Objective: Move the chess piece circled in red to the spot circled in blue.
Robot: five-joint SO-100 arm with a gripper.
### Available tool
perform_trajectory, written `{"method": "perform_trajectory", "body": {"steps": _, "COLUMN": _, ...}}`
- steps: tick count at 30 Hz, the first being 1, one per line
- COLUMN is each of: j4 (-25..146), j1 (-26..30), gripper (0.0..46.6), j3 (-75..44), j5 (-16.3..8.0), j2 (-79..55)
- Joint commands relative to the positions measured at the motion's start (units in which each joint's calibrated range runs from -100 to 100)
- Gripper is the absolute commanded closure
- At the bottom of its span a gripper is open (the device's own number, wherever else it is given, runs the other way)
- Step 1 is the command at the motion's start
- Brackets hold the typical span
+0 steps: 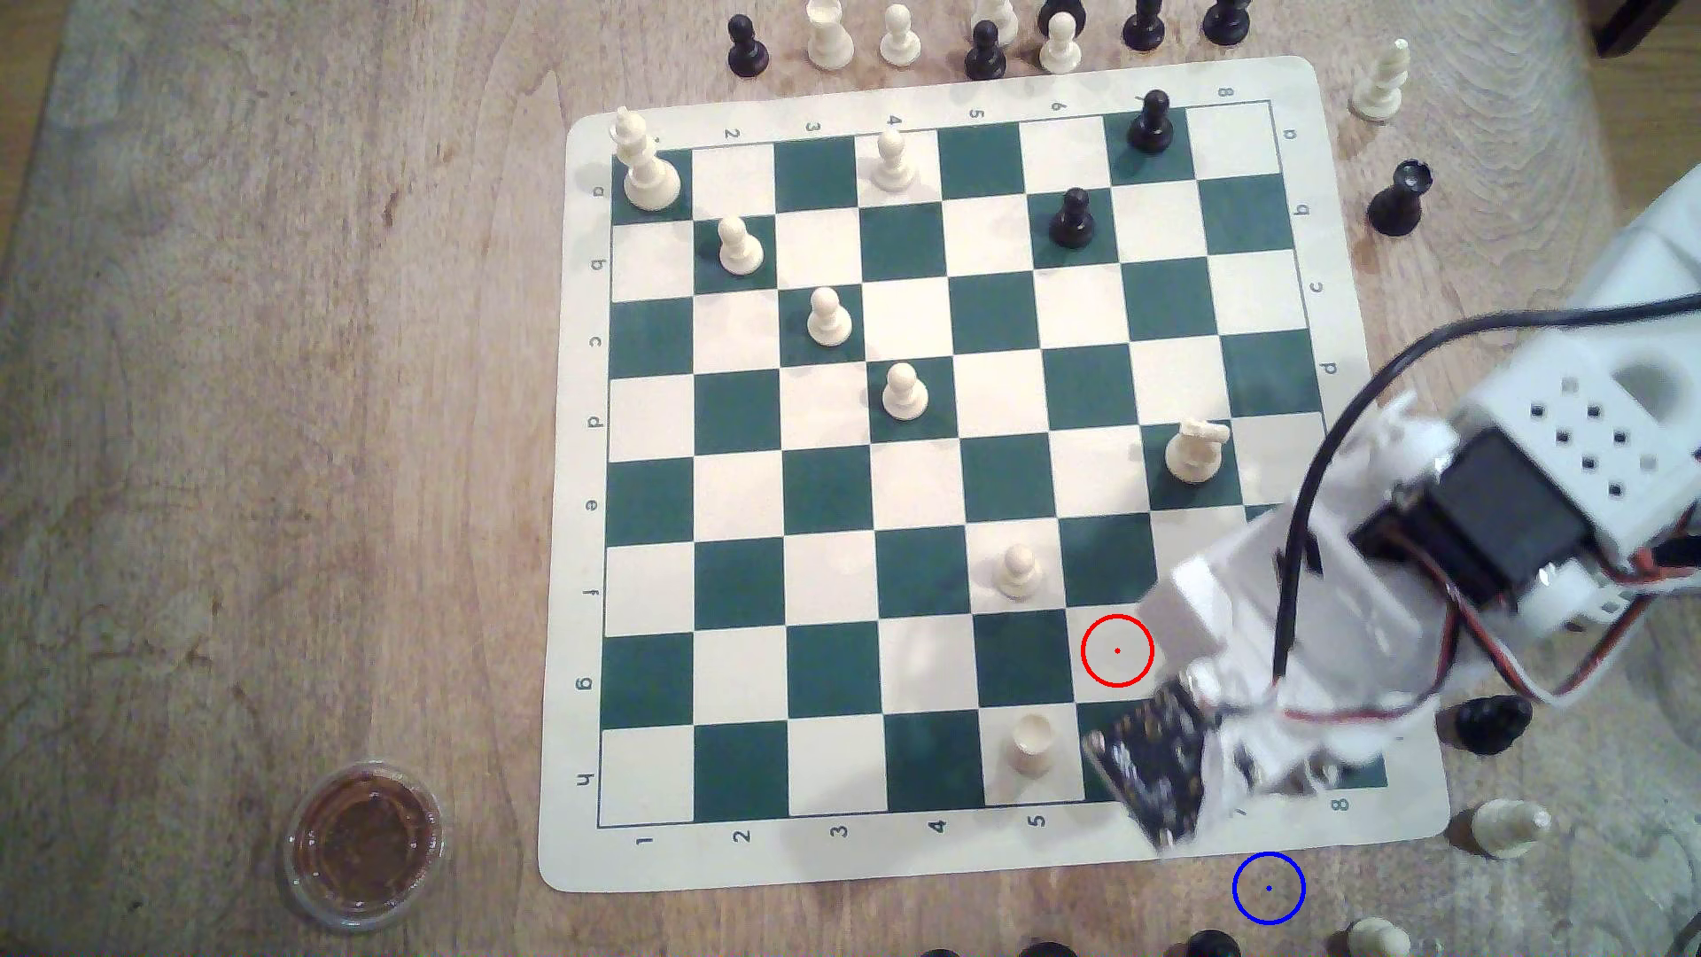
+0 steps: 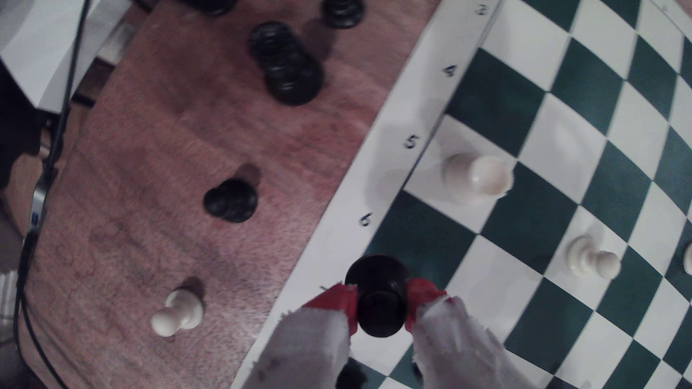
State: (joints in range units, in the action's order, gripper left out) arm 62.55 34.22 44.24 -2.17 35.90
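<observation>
**Gripper holding a black pawn over the board's corner**

In the wrist view, the gripper (image 2: pixel 382 305) is clamped on a black pawn (image 2: pixel 380 295). Its two red-tipped fingers (image 2: pixel 337 305) press the pawn's neck from either side, with the round base pointing away from the camera, over the edge squares of the chessboard (image 2: pixel 423 112) near the printed number 6. Whether the pawn is touching the board cannot be told.

In the exterior view, the white arm (image 1: pixel 1381 589) reaches in from 3 o'clock and covers the board's corner at about 5 o'clock. The pawn itself is hidden under the arm there. A red ring (image 1: pixel 1116 651) marks a bare white square just beside the arm, at its 9 o'clock. The blue ring (image 1: pixel 1268 888) sits on bare wooden table (image 1: pixel 276 368) just off the board's edge, at about 6 o'clock from the arm's tip.

A cream rook (image 1: pixel 1031 743) stands on the board's edge row, at 9 o'clock from the arm's tip. A round lidded cup (image 1: pixel 364 842) rests on the table well apart, at 7 o'clock from the board. Spare black and cream pieces stand around the board.
</observation>
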Motion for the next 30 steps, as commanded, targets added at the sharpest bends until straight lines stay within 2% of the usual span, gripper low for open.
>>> {"method": "perform_trajectory", "body": {"steps": 1, "j4": -2.1, "j1": 5.4, "gripper": 46.1, "j3": -5.6, "j5": 0.3, "j2": -2.8}}
{"method": "perform_trajectory", "body": {"steps": 4, "j4": -2.4, "j1": 7.3, "gripper": 46.2, "j3": -5.6, "j5": 1.0, "j2": -4.4}}
{"method": "perform_trajectory", "body": {"steps": 14, "j4": -4.7, "j1": 15.1, "gripper": 45.8, "j3": -5.7, "j5": 0.9, "j2": -9.0}}
{"method": "perform_trajectory", "body": {"steps": 30, "j4": -10.0, "j1": 15.3, "gripper": 45.8, "j3": -5.3, "j5": 1.6, "j2": -19.5}}
